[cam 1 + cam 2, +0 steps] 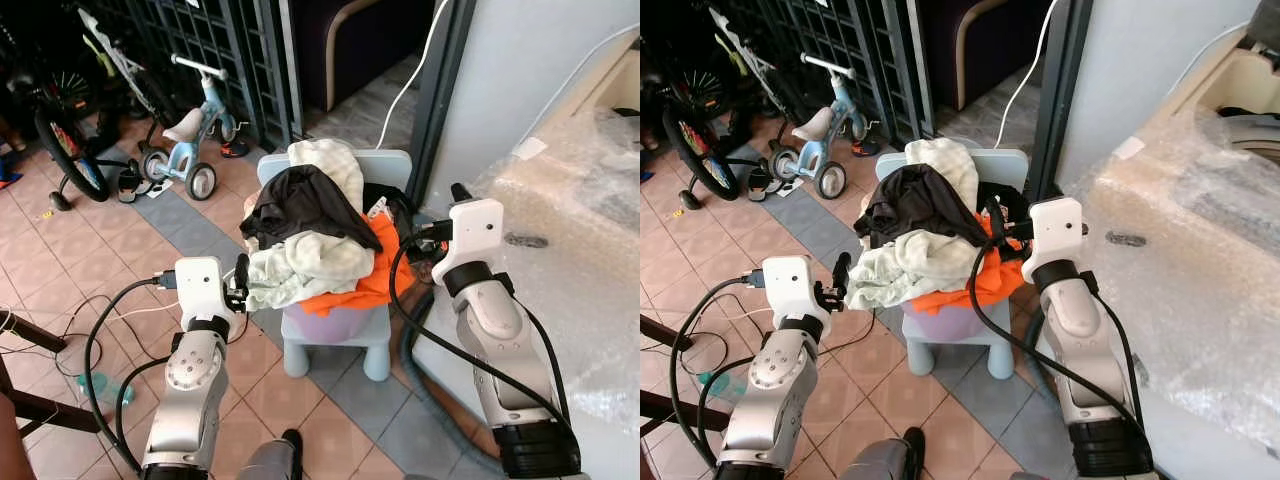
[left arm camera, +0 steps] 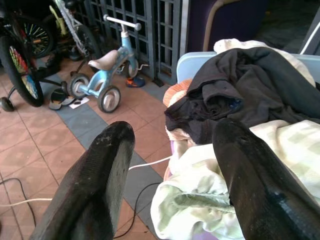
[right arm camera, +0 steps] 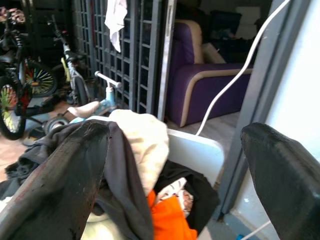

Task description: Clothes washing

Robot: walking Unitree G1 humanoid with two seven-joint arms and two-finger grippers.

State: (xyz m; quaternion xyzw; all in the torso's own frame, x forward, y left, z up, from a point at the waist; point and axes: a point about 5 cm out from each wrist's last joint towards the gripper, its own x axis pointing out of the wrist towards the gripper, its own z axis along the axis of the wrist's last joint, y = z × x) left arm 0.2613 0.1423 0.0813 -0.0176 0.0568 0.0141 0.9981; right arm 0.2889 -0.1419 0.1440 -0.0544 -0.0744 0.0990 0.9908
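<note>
1. Nearest the camera, the left gripper (image 1: pixel 240 283) is seen with its fingers spread wide and holding nothing, just beside the left edge of the heaped pile of mixed clothes (image 1: pixel 315 240).
2. The right gripper (image 1: pixel 996 228) is also spread wide and empty, at the right side of the pile, near the bright orange garment (image 1: pixel 375 275).
3. The pile lies between both grippers, in a lilac plastic basket (image 1: pixel 330 322) on a small pale blue child's chair (image 1: pixel 345 345); both arms are judged about equally near.
4. A pale green checked cloth (image 2: pixel 260 165) hangs towards the left fingers (image 2: pixel 95 185).
5. A white cable (image 1: pixel 410 80) and the plastic-wrapped washing machine (image 1: pixel 570 260) stand close on the right.
</note>
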